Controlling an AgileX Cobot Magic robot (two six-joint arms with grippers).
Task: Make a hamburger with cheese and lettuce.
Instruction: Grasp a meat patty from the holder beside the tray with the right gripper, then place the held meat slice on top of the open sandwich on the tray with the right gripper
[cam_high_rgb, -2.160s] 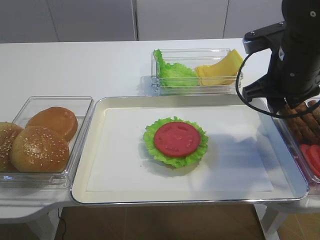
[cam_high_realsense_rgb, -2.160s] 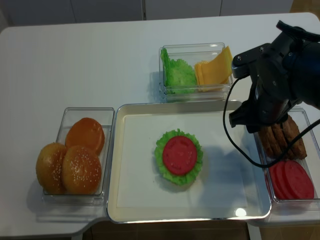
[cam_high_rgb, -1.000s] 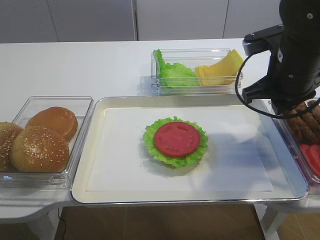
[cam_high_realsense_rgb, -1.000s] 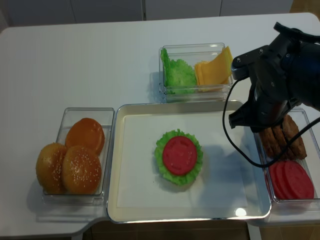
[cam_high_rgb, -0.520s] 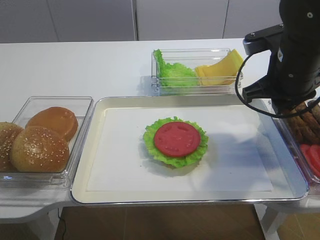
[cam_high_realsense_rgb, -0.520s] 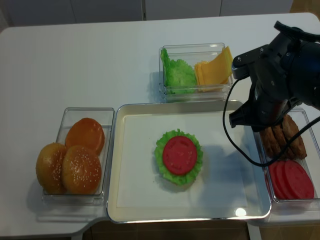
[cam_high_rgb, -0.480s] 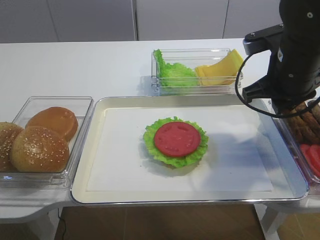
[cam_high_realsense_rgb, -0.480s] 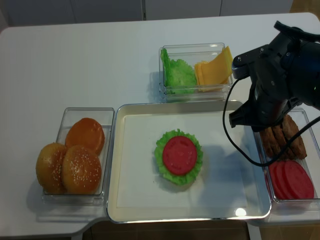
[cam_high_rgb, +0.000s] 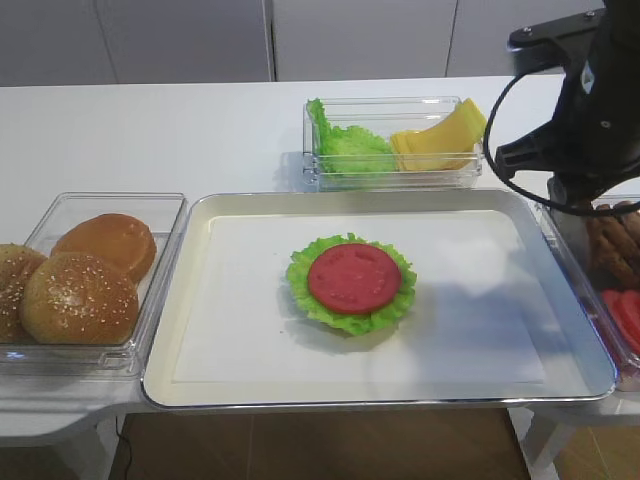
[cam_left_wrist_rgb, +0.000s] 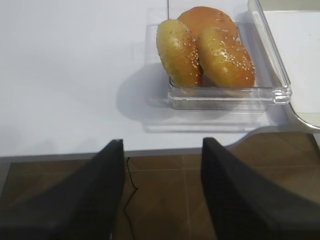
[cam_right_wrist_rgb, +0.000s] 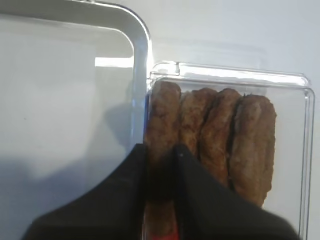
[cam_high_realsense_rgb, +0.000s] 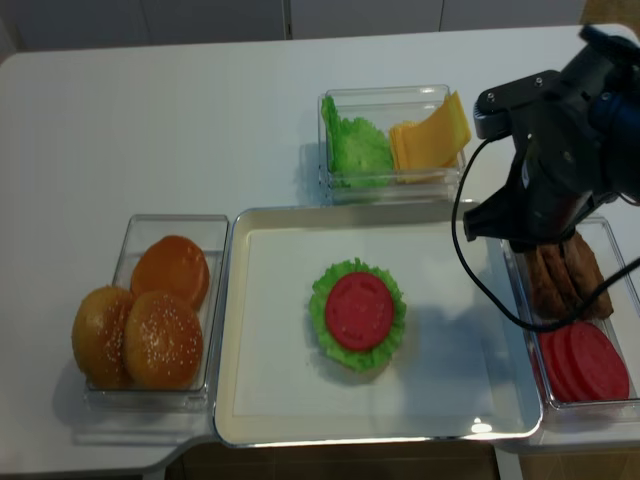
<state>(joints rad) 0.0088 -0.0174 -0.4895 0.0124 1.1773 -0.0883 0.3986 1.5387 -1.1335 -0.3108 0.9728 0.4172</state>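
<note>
— Where do we stand over the tray?

— Our hamburger sits at mid-tray, a red disc over a frilly green rim, with bare white liner on every side out to the raised metal lip. Behind the tray's far edge, one clear box holds the lettuce on its left and the cheese leaning on its right.

— And our arms?

— Our right gripper hangs above the patty box just past the tray's right rim, its dark fingers closed on the leftmost patty, gripping it. Our left gripper waits off the table's front edge, fingers spread wide and holding nothing, the sesame buns in their box beyond it.
</note>
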